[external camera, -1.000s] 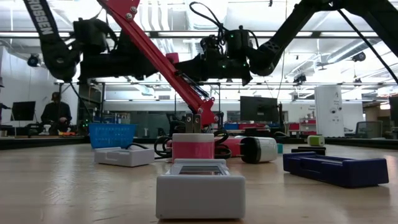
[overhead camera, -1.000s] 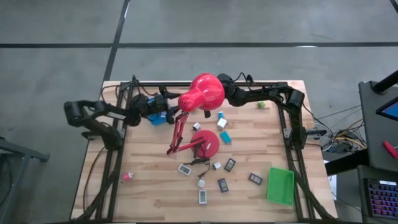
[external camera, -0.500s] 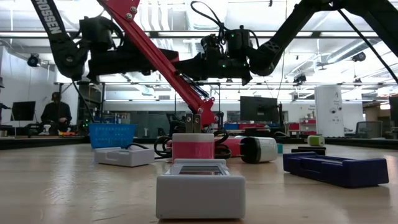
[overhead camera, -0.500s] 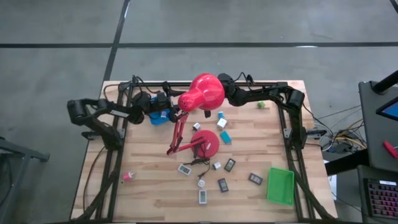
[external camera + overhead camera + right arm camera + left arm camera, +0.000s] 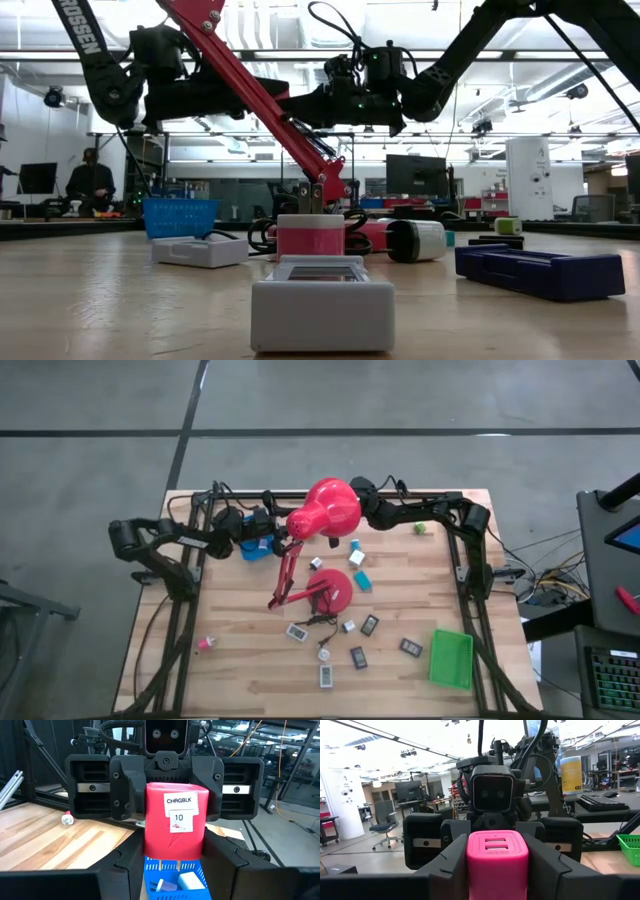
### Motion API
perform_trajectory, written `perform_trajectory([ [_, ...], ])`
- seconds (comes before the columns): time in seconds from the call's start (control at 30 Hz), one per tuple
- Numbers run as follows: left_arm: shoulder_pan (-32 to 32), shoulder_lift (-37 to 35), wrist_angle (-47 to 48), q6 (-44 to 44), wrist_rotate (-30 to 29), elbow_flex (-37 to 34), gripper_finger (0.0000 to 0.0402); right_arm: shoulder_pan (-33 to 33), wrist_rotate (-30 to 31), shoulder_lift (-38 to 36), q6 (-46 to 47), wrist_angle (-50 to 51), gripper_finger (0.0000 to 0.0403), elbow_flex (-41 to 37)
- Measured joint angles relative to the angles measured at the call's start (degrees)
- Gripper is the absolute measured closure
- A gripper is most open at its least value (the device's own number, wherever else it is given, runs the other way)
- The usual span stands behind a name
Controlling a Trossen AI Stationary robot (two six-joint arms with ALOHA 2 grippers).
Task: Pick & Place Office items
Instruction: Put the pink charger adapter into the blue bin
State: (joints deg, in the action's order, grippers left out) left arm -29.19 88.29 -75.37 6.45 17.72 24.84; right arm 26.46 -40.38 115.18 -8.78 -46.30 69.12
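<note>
A pink charger block (image 5: 175, 825) with a white label hangs in the air above the blue tray (image 5: 175, 881), its prongs pointing down. My two grippers face each other on it near the table's far left. My left gripper (image 5: 497, 867) comes from the left and my right gripper (image 5: 174, 857) from the right, both shut on it. In the high view the red lamp head (image 5: 325, 510) covers the meeting place. Several small office items (image 5: 358, 657) lie flat on the wood nearer the front. My left gripper pinches the block's two side faces (image 5: 470, 865) between its fingers. It comes in level from the table's left. The face with two slots (image 5: 497, 845) shows toward its camera. The block is upright and clear of the tray. My right gripper pinches the block's two side faces (image 5: 148, 847) between its fingers, near the prong end. It comes in level from the table's right, opposite the other gripper. The labelled face (image 5: 179, 815) is turned toward its camera.
The red desk lamp stands mid-table on its round base (image 5: 335, 588), its jointed arm (image 5: 285, 572) slanting up between my arms. A green tray (image 5: 450, 658) lies at the front right. A person (image 5: 90, 180) sits in the room far behind the table.
My left arm's elbow has swung a little toward the table's right, while its gripper has stayed at the block. My right arm and the block have kept still.
</note>
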Motion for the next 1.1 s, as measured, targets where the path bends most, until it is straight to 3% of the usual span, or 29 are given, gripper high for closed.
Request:
perform_trajectory([
  [0.93, 0.0, -0.1, 0.2, 0.4, -0.3, 0.0, 0.0256, -0.1, -0.1, 0.0, 1.4, 0.8, 0.0259, 0.0],
  [1.0, 0.0, -0.1, 0.2, 0.6, -0.3, 0.0, 0.0256, -0.1, 0.4, -0.1, 3.4, 1.4, 0.0230, 0.1],
  [1.1, -0.1, -0.2, -0.1, 1.6, -1.1, 0.0, 0.0256, -0.2, 1.1, 0.0, 5.6, 3.7, 0.0156, 0.0],
])
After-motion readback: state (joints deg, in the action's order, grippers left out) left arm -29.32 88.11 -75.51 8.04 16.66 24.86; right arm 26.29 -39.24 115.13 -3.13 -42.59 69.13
